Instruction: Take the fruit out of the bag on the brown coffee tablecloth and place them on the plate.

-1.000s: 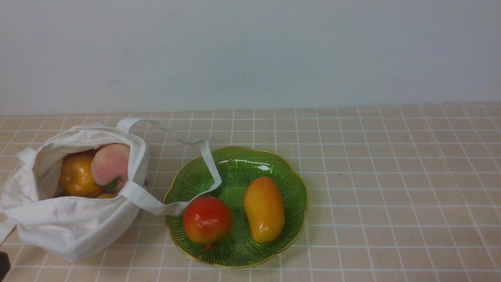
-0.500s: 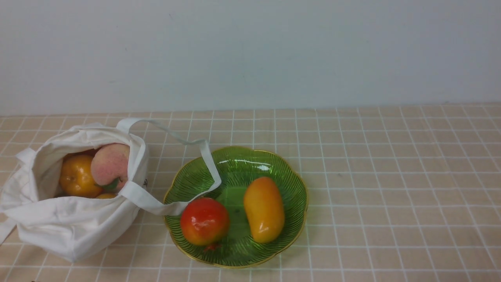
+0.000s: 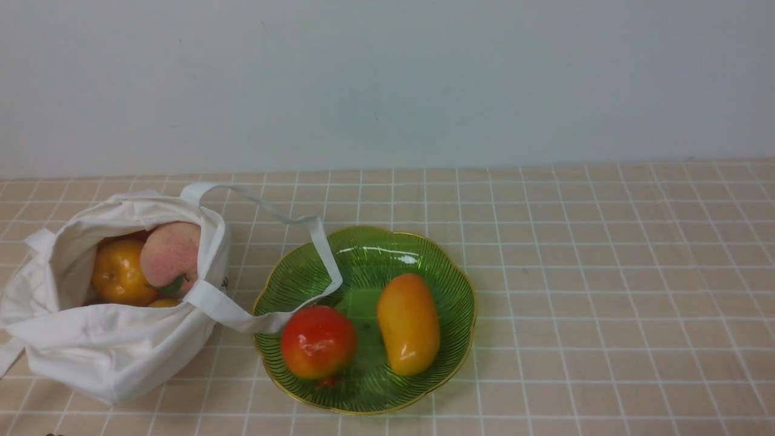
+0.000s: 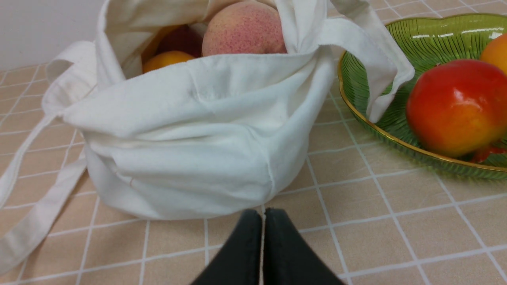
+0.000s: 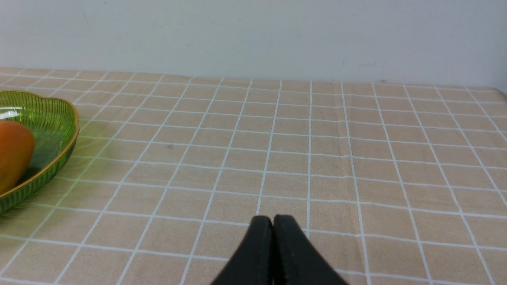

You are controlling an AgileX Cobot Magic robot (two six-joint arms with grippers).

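Observation:
The white bag (image 3: pixel 115 339) lies at the left on the tan checked tablecloth (image 3: pixel 605 290). Inside it show a pink peach (image 3: pixel 171 251) and an orange tangerine (image 3: pixel 120 272), with the top of another below them. The green plate (image 3: pixel 369 248) holds a red pomegranate (image 3: pixel 318 342) and a yellow-orange mango (image 3: pixel 408 324). One bag strap (image 3: pixel 321 242) lies over the plate's rim. My left gripper (image 4: pixel 263 215) is shut and empty, just in front of the bag (image 4: pixel 190 130). My right gripper (image 5: pixel 273 221) is shut and empty over bare cloth, right of the plate (image 5: pixel 51 118). Neither gripper shows in the front view.
A pale wall (image 3: pixel 387 79) stands along the back of the table. A second bag strap (image 4: pixel 35 213) trails on the cloth beside the bag. The cloth right of the plate shows only its grid.
A dark piece of the left arm at the lower left edge of the front view has gone out of sight. The pomegranate has shifted slightly on the plate.

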